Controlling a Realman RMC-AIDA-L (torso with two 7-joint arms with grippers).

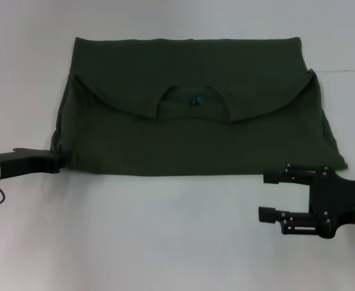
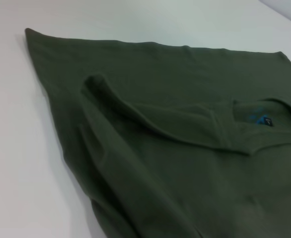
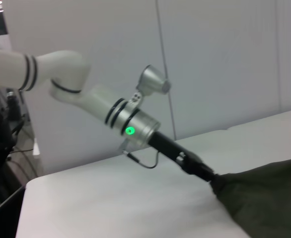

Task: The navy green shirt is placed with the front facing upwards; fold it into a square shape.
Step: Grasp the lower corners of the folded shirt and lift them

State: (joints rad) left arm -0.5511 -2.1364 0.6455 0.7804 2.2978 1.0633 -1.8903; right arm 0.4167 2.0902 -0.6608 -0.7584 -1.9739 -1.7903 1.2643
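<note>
The shirt (image 1: 195,109) is lying flat on the white bench (image 1: 165,242), already doubled into a wide band, with the collar (image 1: 192,100) and its small blue print showing in the middle and both sleeves curving in over the body. The left hand (image 1: 53,160) is sitting at the near left corner of the cloth, touching it; it is gripping the fabric, its fingers dark against the dark edge. The right hand (image 1: 271,197) is hovering just off the near right corner, spread open and holding nothing. The cloth is looking soft, light and limp, so it will likely sag and crease when lifted; corners and folded edges are probably the best places to pinch. The chest print is not showing, and the near edge is running out of the left wrist view
</note>
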